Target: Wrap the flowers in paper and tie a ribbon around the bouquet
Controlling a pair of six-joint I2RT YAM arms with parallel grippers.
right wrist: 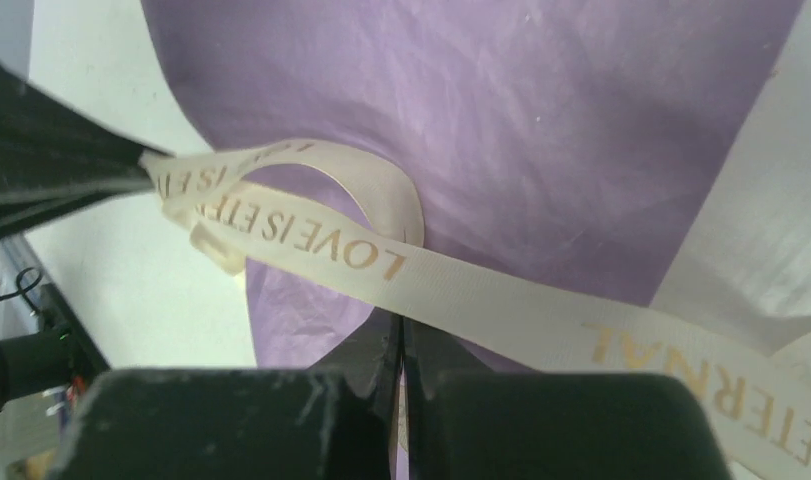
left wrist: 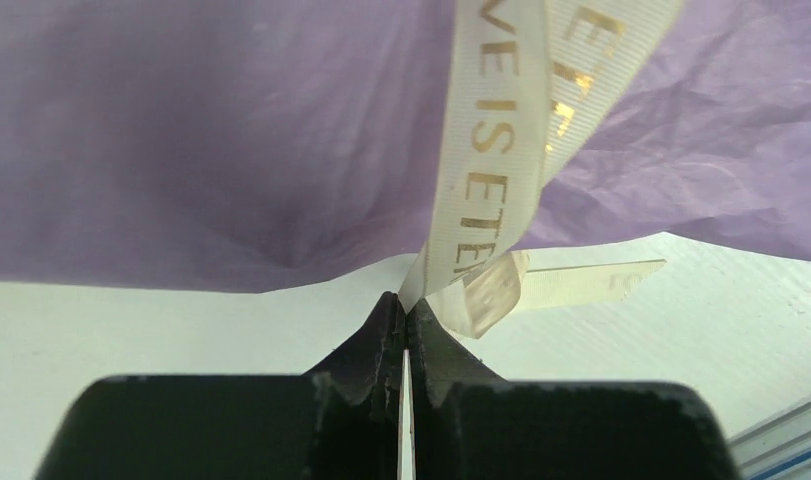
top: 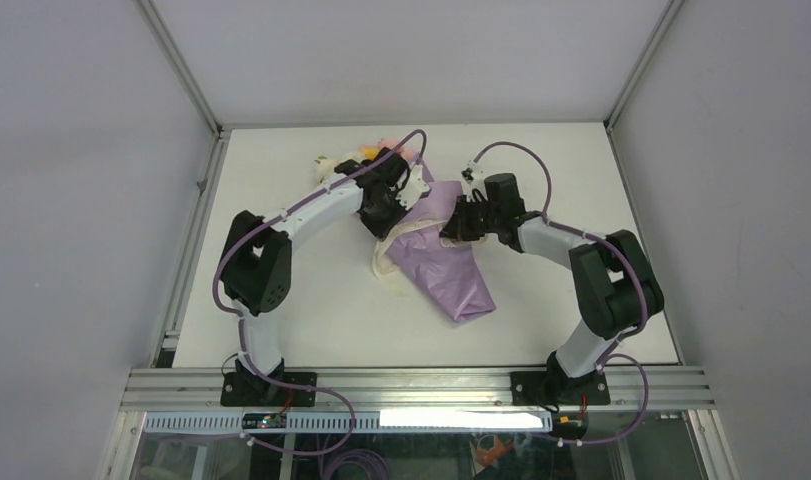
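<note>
The bouquet lies mid-table as a cone of lilac paper, with the flowers showing at its far wide end. The cream ribbon with gold lettering loops round the cone. My left gripper is at the cone's left side. In the left wrist view it is shut on the ribbon, which runs up against the paper. My right gripper is at the cone's right. Its jaws are shut and empty inside a loop of the ribbon, which crosses their tips over the paper.
The white table is framed by grey walls on three sides. An aluminium rail with both arm bases runs along the near edge. Purple cables hang along each arm.
</note>
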